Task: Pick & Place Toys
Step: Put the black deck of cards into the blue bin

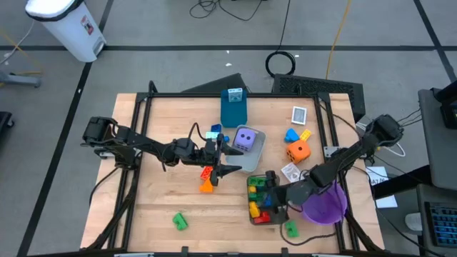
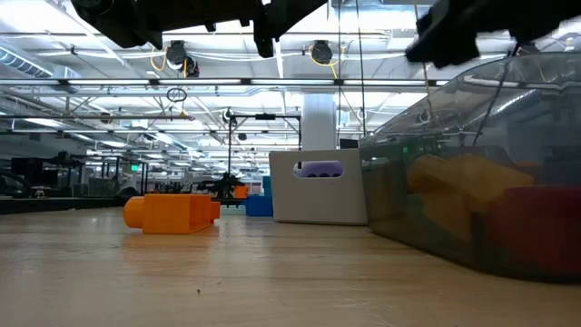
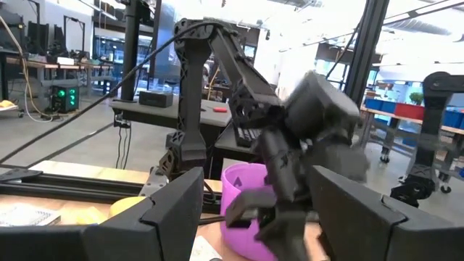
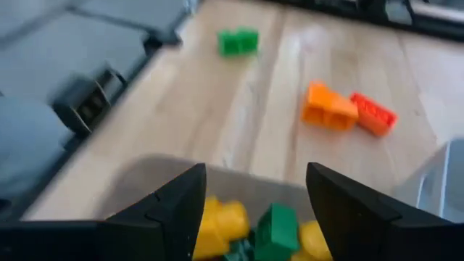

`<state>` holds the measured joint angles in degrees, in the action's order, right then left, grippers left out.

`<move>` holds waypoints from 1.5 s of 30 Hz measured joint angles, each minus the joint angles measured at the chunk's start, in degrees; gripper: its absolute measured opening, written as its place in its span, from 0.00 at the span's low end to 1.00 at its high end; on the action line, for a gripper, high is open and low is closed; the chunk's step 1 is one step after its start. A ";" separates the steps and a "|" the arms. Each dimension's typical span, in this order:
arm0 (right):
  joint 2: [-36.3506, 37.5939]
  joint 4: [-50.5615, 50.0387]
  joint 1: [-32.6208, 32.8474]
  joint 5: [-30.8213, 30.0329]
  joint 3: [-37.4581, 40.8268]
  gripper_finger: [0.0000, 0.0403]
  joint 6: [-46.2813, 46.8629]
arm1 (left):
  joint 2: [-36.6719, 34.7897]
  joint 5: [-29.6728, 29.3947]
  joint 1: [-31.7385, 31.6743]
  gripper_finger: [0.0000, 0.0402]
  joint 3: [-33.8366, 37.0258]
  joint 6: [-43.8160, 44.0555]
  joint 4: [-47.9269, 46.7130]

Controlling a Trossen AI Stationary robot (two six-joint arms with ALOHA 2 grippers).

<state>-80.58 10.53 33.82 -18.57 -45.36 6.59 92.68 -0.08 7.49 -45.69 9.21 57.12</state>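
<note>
toys: small plastic bricks plus two dotted dice, spread over the table (image 1: 157,135)
orange brick (image 1: 206,185): loose on the wood near table centre, touching the red brick (image 1: 206,173); both sit a little nearer the front edge than the left gripper
green brick (image 1: 179,221): alone near the front edge, well apart from the rest
purple die (image 1: 245,138): sits in a grey tray (image 1: 255,158) near centre
orange die (image 1: 298,150): on the wood beside a blue brick (image 1: 291,135)
sorted bricks: yellow, green and red pieces piled in the clear bin (image 1: 251,207) at front right
handling: hard, light, stiff plastic, probably a bit slick; not fragile; likely skids if nudged
grip spot: pinch across the short flat sides of the orange brick, not over the studs
long axis: orange brick lies flat, long axis roughly parallel to the front edge; in the low view it runs across the picture, round end to the left
left gripper (image 1: 220,158): fingers apart, holding nothing, hovers with its fingers over the grey tray
right gripper (image 4: 254,206): jaws spread, nothing between them, right over the bin's yellow and green pieces
purple bowl (image 1: 325,203): beside the bin, under the right arm
</note>
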 joint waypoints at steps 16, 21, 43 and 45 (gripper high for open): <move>5.99 4.94 0.00 5.27 0.00 0.57 -3.43 | 0.00 0.00 0.00 0.64 -0.02 0.00 -0.04; 5.99 5.15 -0.02 5.25 0.00 0.56 -3.43 | 0.00 0.00 0.00 0.64 -0.02 0.00 -0.04; 17.19 -14.90 -11.10 -21.88 -6.65 0.48 4.97 | 0.00 0.00 0.00 0.64 -0.02 0.00 -0.04; 17.99 -23.60 -15.84 -21.79 -9.61 0.47 7.31 | 0.00 0.00 0.00 0.64 -0.02 0.00 -0.04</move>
<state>-62.59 -13.07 17.98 -40.37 -54.97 13.90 92.68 -0.08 7.49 -45.71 9.21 57.08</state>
